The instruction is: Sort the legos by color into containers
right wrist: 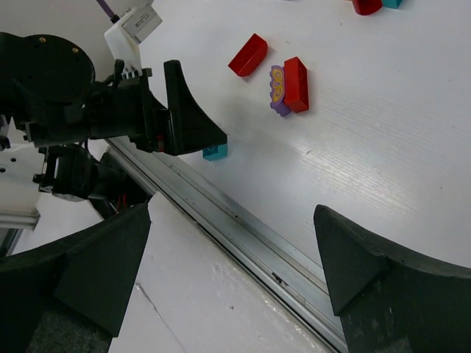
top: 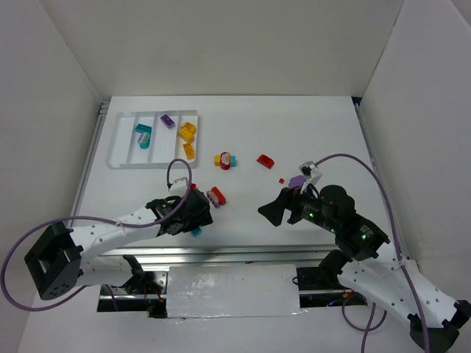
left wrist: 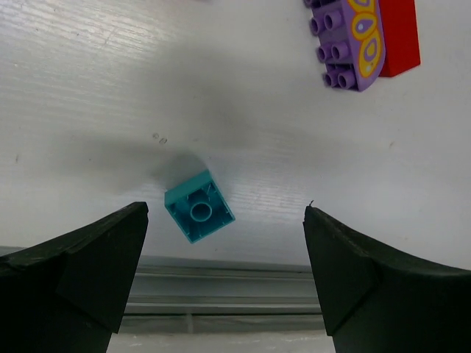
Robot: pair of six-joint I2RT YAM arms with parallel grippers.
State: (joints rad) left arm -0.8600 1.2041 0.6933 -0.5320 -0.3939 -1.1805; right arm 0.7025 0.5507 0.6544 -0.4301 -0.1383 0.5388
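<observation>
**Item:** teal brick (left wrist: 199, 206). It lies loose on the counter (left wrist: 88, 88), close to the near edge and just short of the metal rail (left wrist: 221, 268). Its hollow underside appears to face the left wrist camera, and it sits turned cornerwise to the line of the jaws.

**Position against the jaws:** the left jaws stand wide apart and hold nothing. The brick lies between them, touching neither, nearer the finger on the left of the wrist view.

**Step in hand, as judged:** picking up this brick for the tray (top: 118, 163), where another teal piece (top: 143, 134) already lies in a compartment towards its left.

**Recommended practice:**
- Turn the wrist so the fingers meet two flat faces. A grip across the corners would likely spin the brick or squirt it out.
- Shift sideways until the brick is centred, then come straight down.
- Close low on the brick. It may slide towards the rail if pushed.

**Surroundings:** a purple-and-red pair of bricks (left wrist: 364, 37) lies farther in, well clear of the jaws. A red brick (top: 265, 160) and a mixed cluster (top: 224, 159) remain unsorted mid-counter.

**Right arm** (top: 353, 228)**:** the right jaws are also wide and empty, over the near edge of the counter, well apart from the teal brick.
</observation>
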